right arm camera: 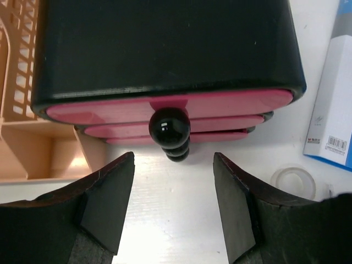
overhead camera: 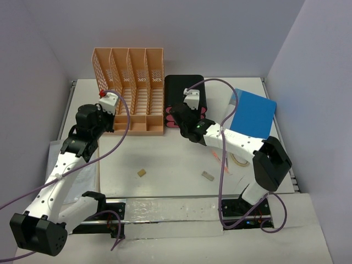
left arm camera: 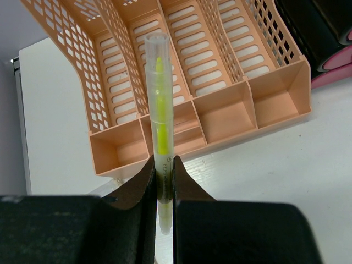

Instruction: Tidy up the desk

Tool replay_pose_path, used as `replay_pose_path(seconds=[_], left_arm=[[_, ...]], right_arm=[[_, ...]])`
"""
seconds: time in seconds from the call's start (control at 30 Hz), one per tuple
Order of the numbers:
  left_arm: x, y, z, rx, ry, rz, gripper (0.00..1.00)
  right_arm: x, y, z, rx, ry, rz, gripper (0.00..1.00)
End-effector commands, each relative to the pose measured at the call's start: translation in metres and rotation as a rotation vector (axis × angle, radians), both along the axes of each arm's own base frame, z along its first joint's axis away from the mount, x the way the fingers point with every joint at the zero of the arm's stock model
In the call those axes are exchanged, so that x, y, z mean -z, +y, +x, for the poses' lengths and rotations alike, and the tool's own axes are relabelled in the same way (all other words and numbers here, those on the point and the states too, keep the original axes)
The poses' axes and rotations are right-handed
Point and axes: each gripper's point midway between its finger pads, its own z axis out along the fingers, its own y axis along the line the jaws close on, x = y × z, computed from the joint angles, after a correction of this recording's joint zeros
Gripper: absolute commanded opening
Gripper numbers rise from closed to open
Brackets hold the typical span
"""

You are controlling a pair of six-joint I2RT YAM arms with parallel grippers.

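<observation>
The desk [overhead camera: 176, 159] is a white tabletop with metal edge rails. My left gripper [left arm camera: 163, 173] is shut on a clear yellow highlighter [left arm camera: 159, 99], which points at the front pockets of the peach lattice file rack [left arm camera: 242, 113]; it hovers at the rack's left front [overhead camera: 100, 113]. My right gripper [right arm camera: 173, 181] is open and empty, just in front of the black knobs [right arm camera: 169, 127] of the pink drawers [right arm camera: 231, 104] in the black box [overhead camera: 185, 93]. All three drawers look closed.
A blue box [overhead camera: 252, 114] lies at the back right. A tape ring [right arm camera: 292, 182], a pink pen [overhead camera: 219, 159], a small grey piece [overhead camera: 207, 176] and a small tan piece [overhead camera: 142, 172] lie on the desk. White paper [overhead camera: 88, 181] lies at the left edge.
</observation>
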Motion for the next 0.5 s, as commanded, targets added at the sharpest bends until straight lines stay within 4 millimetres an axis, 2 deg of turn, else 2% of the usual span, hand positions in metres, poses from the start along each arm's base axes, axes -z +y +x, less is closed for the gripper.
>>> replay_pose_path(seconds=[0.0, 0.1, 0.47], left_arm=[[-0.018, -0.004, 0.006, 0.016, -0.048, -0.027, 0.0], [-0.019, -0.007, 0.005, 0.031, -0.044, -0.033, 0.0], [-0.017, -0.01, 0.003, 0.052, -0.038, -0.037, 0.0]], right_arm=[[-0.025, -0.005, 0.023, 0.061, -0.069, 0.027, 0.65], [-0.021, -0.003, 0.029, 0.053, -0.056, 0.017, 0.64], [-0.025, 0.008, 0.042, 0.036, -0.065, 0.0, 0.59]])
